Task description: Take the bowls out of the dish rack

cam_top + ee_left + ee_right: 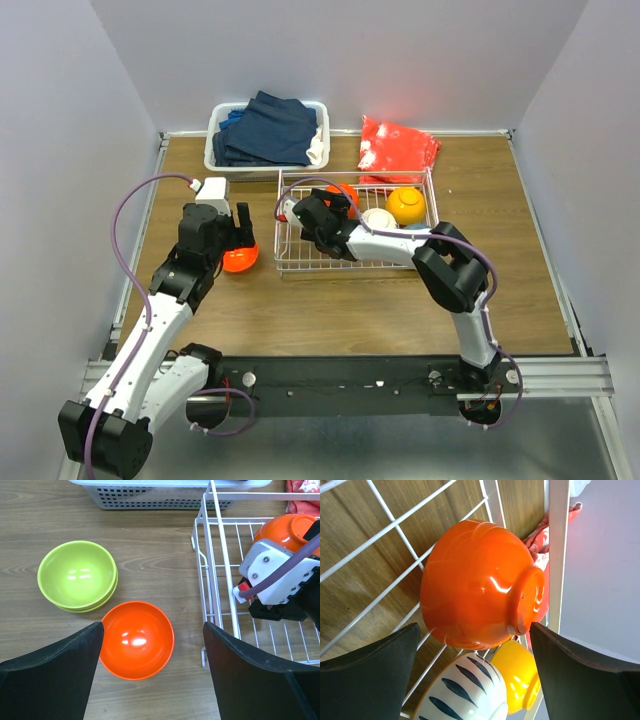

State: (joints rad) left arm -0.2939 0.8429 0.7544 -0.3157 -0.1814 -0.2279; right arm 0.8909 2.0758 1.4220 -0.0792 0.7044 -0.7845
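Wooden table [350, 310], seen from above, with two arms mounted at its near edge. At the far edge sit a white plastic tub [215, 150] of dark blue clothes and, to its right, a red cloth [398, 150].

The dish rack [355, 172], a low white wire basket, stands at mid-table in front of the cloth. The right arm [455, 275] reaches into it from the near right. The left arm [160, 310] extends over the bare wood to the left of the rack.

Bowls outside the rack: two lime green bowls [77, 575] nested in one stack, and just beside them a red-orange bowl [136, 640], upright on the table.

Bowls inside the rack: a second red-orange bowl [475, 585], tipped with its foot showing; a white bowl with dark stripes [465, 690]; a yellow-orange bowl [520, 677], at the far right.

The left gripper [153, 625] hangs over the upright red-orange bowl with its jaws spread wide, holding nothing. The right gripper [475, 626] has its jaws fully apart on either side of the tipped bowl, not closed on it.
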